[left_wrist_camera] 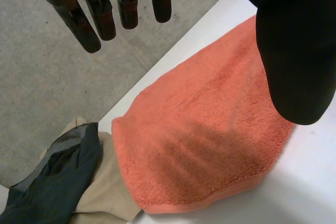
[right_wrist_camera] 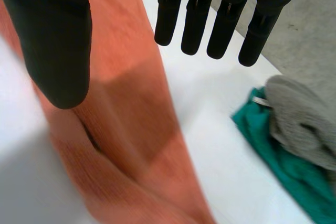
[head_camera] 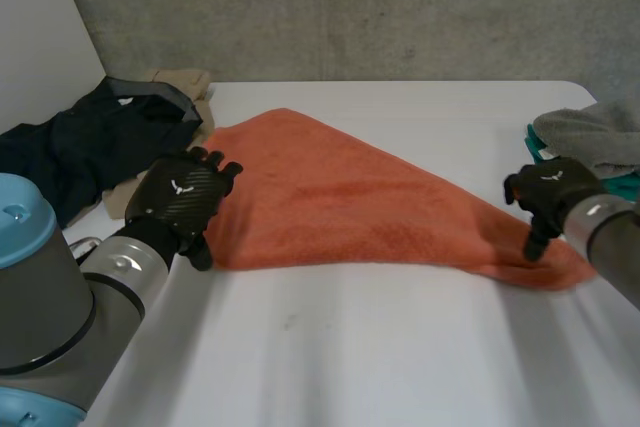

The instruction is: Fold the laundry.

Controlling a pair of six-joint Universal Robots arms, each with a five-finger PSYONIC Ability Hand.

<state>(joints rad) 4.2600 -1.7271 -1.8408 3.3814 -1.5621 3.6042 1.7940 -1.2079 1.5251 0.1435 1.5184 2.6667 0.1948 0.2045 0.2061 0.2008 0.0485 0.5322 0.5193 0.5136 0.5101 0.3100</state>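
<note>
An orange towel [head_camera: 350, 207] lies across the white table [head_camera: 350, 347], folded into a long wedge that narrows to the right. My left hand [head_camera: 185, 195] hovers at the towel's wide left edge. In the left wrist view its fingers [left_wrist_camera: 107, 22] and thumb [left_wrist_camera: 294, 51] are straight, spread above the towel [left_wrist_camera: 210, 129] and holding nothing. My right hand [head_camera: 550, 192] is over the towel's narrow right corner. In the right wrist view its fingers [right_wrist_camera: 197, 19] are straight and its thumb [right_wrist_camera: 58, 40] stands apart, with the towel [right_wrist_camera: 126, 129] below them and not gripped.
A dark garment [head_camera: 90, 142] lies on a beige one [head_camera: 185, 82] at the back left, close to my left hand. A grey cloth [head_camera: 595, 132] rests on a teal one [head_camera: 625, 185] at the right edge, near my right hand. A concrete wall stands behind the table.
</note>
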